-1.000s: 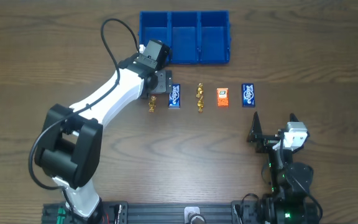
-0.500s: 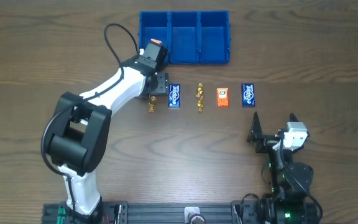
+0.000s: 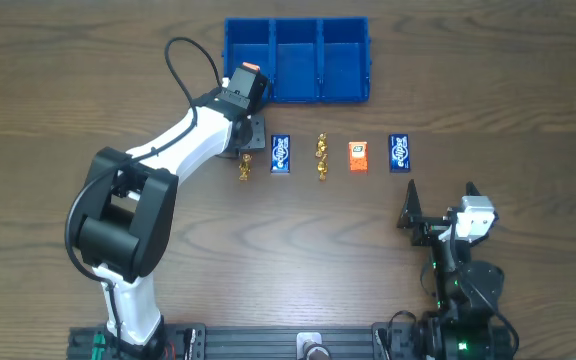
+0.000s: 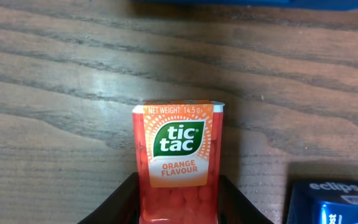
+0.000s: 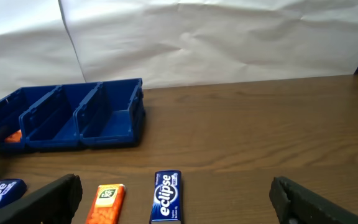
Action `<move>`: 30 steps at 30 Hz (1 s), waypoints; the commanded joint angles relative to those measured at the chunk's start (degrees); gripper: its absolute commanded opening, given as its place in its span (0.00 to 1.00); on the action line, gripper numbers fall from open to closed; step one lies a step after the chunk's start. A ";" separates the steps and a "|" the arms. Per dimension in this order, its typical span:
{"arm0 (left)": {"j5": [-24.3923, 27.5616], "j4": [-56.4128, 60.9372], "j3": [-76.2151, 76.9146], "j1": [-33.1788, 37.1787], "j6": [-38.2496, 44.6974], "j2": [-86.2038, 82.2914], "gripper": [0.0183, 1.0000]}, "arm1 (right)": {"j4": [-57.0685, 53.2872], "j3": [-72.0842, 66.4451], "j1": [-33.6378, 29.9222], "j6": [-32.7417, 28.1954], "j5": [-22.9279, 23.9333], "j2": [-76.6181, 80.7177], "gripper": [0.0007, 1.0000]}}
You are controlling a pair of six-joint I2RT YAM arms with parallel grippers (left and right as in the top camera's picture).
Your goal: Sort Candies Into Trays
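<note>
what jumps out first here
The white left arm's end effector is closed on an orange candy box, at the left end of the row of candies. Just beyond that row sits the bright blue three-bin tray.

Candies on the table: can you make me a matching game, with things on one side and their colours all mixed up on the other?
Things:
1. tray
2. held box
3. twisted sweets
4. table

Colours:
A. gold
B. brown
C. blue
D. orange

Pairs: 1-C, 2-D, 3-A, 4-B
</note>
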 commanded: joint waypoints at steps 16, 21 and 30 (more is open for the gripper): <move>-8.31 -15.61 41.03 1.68 3.02 3.37 0.23 | -0.13 -0.33 0.17 -0.52 -0.02 -0.42 1.00; -3.80 -15.74 41.03 4.04 3.04 9.44 0.24 | -0.13 -0.33 0.17 -0.52 -0.02 -0.42 1.00; -3.58 -15.78 40.98 4.15 3.54 12.00 0.30 | -0.13 -0.31 0.17 -0.52 -0.02 -0.42 1.00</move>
